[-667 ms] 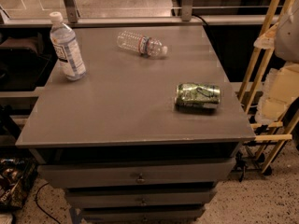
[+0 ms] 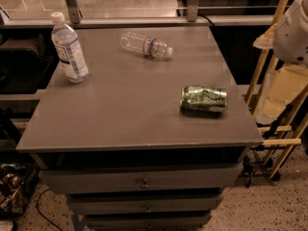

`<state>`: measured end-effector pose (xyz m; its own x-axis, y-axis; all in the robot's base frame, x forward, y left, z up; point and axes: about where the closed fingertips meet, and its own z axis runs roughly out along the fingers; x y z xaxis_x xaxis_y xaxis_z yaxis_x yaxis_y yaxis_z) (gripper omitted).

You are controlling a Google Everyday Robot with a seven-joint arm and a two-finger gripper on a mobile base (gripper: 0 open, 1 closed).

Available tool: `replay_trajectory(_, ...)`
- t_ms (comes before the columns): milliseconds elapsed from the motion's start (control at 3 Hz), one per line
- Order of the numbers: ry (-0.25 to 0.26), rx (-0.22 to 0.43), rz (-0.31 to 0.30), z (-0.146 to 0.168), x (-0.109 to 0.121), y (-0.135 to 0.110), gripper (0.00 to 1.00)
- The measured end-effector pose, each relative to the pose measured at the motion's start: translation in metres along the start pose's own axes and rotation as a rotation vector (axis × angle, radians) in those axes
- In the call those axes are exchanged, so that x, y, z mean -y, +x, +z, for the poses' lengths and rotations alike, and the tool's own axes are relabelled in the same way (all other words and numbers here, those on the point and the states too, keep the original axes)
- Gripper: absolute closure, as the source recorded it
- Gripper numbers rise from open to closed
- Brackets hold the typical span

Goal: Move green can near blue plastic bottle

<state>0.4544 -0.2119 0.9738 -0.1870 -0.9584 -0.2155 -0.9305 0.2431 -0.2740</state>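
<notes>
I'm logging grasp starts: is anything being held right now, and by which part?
Nothing in sight is held. The green can lies on its side on the table, untouched; the gripper is partly in view at the right edge.

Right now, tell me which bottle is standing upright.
The blue plastic bottle, white-capped, at back left; the red-banded bottle lies on its side. The gripper is partly in view at the right edge.

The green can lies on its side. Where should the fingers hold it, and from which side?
Grip the green can across its round body at mid-length, coming from above: it lies on its side, long axis left-right, so front and back are free. The gripper is partly in view, upper right.
</notes>
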Motion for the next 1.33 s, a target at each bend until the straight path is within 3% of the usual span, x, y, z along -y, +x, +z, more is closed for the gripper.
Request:
replay_trajectory(333,-0.018,0.029,-0.011,0.021,0.013,-0.005,0.0)
replay_trajectory(1000,-0.12,0.082,-0.01,0.078,0.022,-0.014,0.0)
replay_trajectory(1333,-0.143,0.115,-0.014,0.107,0.024,-0.023,0.0)
